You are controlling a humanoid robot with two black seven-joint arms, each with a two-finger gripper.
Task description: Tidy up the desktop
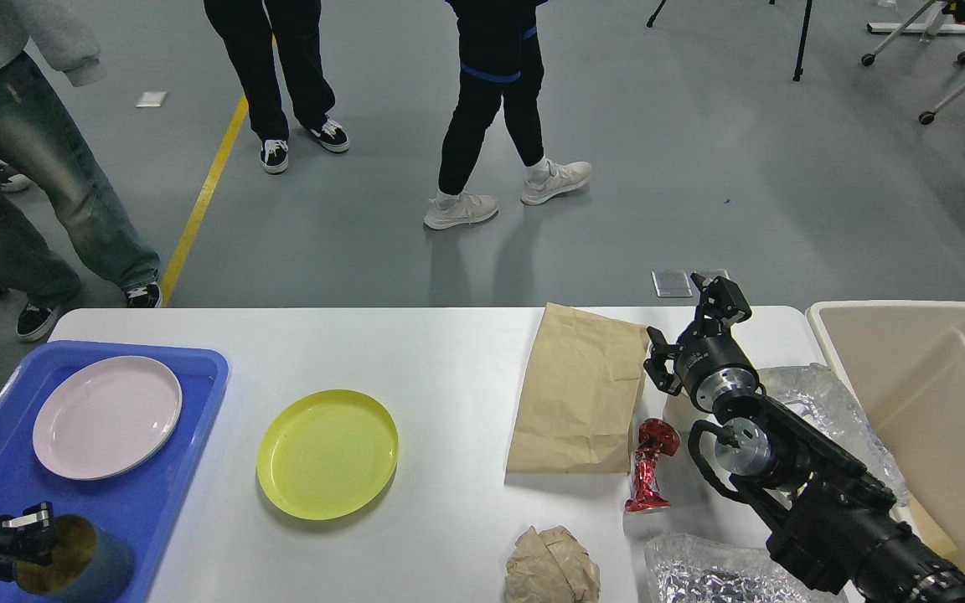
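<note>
The white desktop (pixel 449 352) holds a yellow plate (pixel 327 453), a flat brown paper bag (pixel 579 389), a red foil wrapper (pixel 650 466), a crumpled paper ball (pixel 551 566) and crinkled clear plastic (pixel 826 402). A pale plate (pixel 107 416) lies in the blue tray (pixel 198 368) at the left. My left gripper (pixel 34 536) is at the bottom left, over the tray, shut on the rim of a teal cup (pixel 85 565). My right gripper (pixel 688 331) is open and empty above the bag's right edge.
A beige bin (pixel 935 394) stands off the table's right end. Silvery foil packaging (pixel 717 578) lies at the front right under my right arm. Several people stand on the grey floor beyond the far edge.
</note>
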